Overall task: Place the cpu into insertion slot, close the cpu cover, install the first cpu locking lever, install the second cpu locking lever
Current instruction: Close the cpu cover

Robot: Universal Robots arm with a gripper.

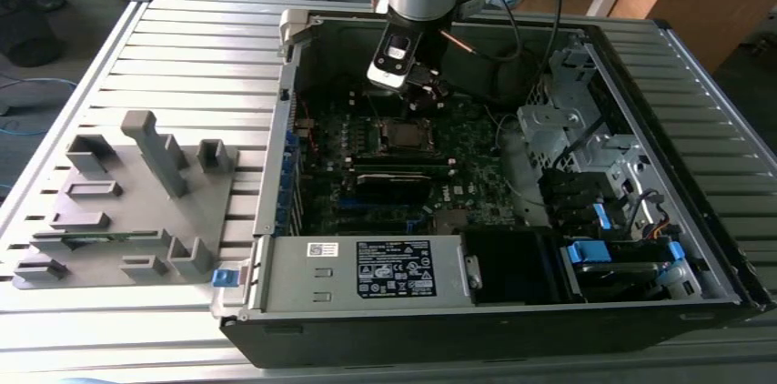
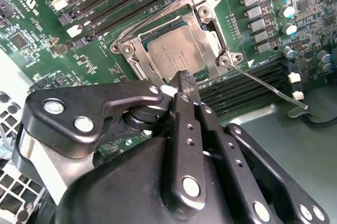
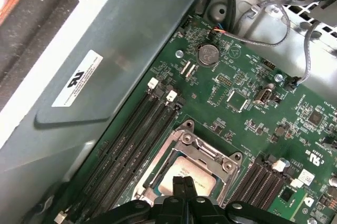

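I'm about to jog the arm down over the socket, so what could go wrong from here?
1. The shut fingers hang right by the cover, at the edge of the chip; a slip downward could scrape the chip.
2. One locking lever sticks out loose above the memory slots; the fingers might snag or bend it.

The cpu (image 2: 176, 56) has a dull grey metal top, and the cover (image 2: 210, 56) framing it is brighter bare metal. The end effector (image 3: 182, 183) is smooth, semi-gloss black. The motherboard (image 3: 237, 98) is glossy green. The case wall (image 3: 105, 77) is matt grey sheet metal.
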